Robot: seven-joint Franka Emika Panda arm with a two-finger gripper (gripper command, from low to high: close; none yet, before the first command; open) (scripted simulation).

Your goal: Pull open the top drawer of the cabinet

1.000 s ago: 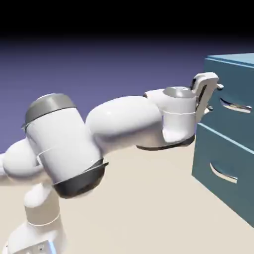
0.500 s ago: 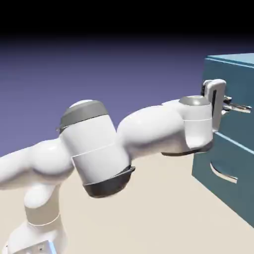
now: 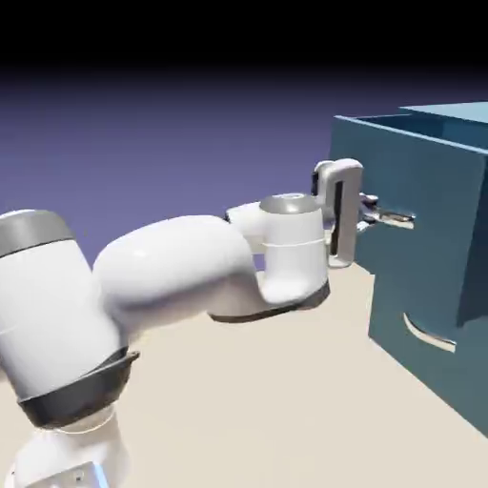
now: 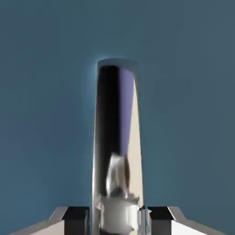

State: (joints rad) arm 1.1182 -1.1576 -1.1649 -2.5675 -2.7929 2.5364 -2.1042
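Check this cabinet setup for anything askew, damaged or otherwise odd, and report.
Nothing stands out. The top drawer juts from the cabinet without visible tilt, its silver handle gripped by the tool. The lower drawer sits shut, and no damage shows.

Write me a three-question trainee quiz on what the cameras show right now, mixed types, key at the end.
1. True or false: the top drawer is fully closed.
2. Multiple choice: what is the end effector shut on?
a) the lower drawer's handle
b) the top drawer's handle
c) the cabinet's top edge
3. Fill in the blank: in the hand view, the handle shows between the two finger ______.

Key: 1. false; 2. b; 3. tips
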